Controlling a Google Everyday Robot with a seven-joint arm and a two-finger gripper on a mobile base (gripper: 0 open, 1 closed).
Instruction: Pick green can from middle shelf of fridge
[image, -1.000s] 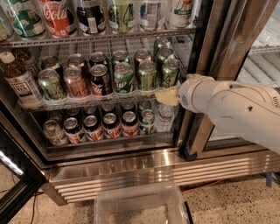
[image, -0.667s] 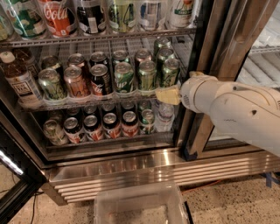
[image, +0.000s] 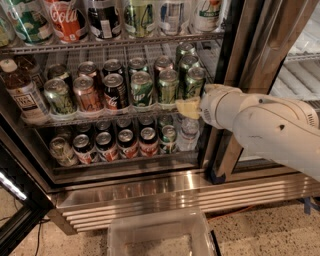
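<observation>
The fridge (image: 150, 186) stands open in the camera view. Its middle shelf (image: 102, 118) is a wire rack holding rows of cans. Dark green cans fill its right end; the front right green can (image: 195, 80) stands upright beside another dark green one (image: 168, 85). A brighter green can lettered "UP" (image: 141, 89) is left of them, then black, copper and pale green cans. My gripper (image: 191, 106), on a white arm coming in from the right, hangs at the shelf's front rail just below and in front of the front right green can. Nothing is lifted off the rack.
Cans, among them a red cola can (image: 67, 20), line the rack above. A lower rack holds more cans (image: 127, 142). A tea bottle (image: 22, 95) stands at the middle shelf's left end. A dark door post (image: 235, 65) is right of the gripper. A clear plastic bin (image: 160, 235) sits on the floor in front.
</observation>
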